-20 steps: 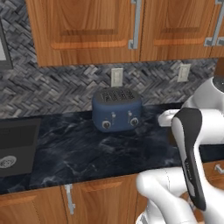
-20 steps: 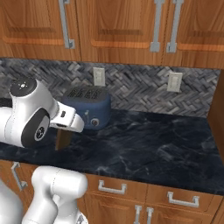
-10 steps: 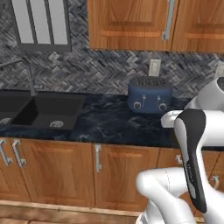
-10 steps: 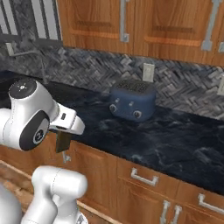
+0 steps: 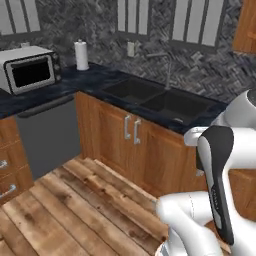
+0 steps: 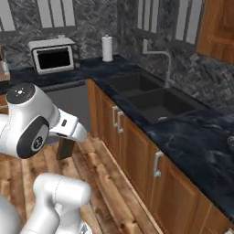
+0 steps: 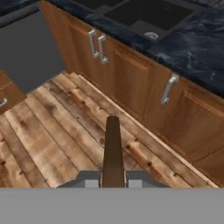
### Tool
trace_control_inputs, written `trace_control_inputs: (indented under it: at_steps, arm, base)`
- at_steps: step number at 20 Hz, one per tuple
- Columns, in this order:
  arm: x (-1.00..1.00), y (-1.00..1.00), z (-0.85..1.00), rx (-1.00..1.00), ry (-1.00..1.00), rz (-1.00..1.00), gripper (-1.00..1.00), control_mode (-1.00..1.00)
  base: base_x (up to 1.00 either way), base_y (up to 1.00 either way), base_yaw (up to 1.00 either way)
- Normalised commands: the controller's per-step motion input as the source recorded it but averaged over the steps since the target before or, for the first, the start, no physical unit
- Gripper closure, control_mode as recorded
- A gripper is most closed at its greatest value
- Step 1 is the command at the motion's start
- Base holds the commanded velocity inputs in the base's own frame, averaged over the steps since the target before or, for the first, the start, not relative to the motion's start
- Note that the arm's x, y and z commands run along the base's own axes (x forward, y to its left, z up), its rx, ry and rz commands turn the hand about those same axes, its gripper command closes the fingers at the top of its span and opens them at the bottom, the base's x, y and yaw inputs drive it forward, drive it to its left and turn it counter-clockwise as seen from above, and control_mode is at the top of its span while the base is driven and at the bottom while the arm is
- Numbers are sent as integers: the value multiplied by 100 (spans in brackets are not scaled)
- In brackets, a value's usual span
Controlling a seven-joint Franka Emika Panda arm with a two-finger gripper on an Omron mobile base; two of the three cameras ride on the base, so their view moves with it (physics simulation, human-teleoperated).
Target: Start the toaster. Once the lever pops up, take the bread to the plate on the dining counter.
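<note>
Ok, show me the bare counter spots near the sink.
Widest: counter right of the sink in the right base view. Smaller: between sink and paper towel roll. Crowded: the microwave corner. The tool holds the bread.

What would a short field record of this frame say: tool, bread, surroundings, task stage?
tool: tool shut on the bread, pointing down at the floor
bread: bread seen edge-on as a brown strip between the fingers
below: wooden floor in front of the wooden cabinets
fixtures: double sink with faucet in the black worktop
also on the worktop: microwave, paper towel roll
task stage: bread in hand, not yet set down
</note>
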Motion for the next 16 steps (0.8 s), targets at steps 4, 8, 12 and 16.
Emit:
trace_control_inputs:
  at_steps: [4,8,12,16]
  arm:
    - [0,0,0,0,0,0,100,100]
    - [0,0,0,0,0,0,100,100]
    - [0,0,0,0,0,0,100,100]
    - [0,0,0,0,0,0,100,100]
  base:
    - [-23,16,100]
    - [-19,9,100]
    - [-24,23,100]
    - [-24,20,100]
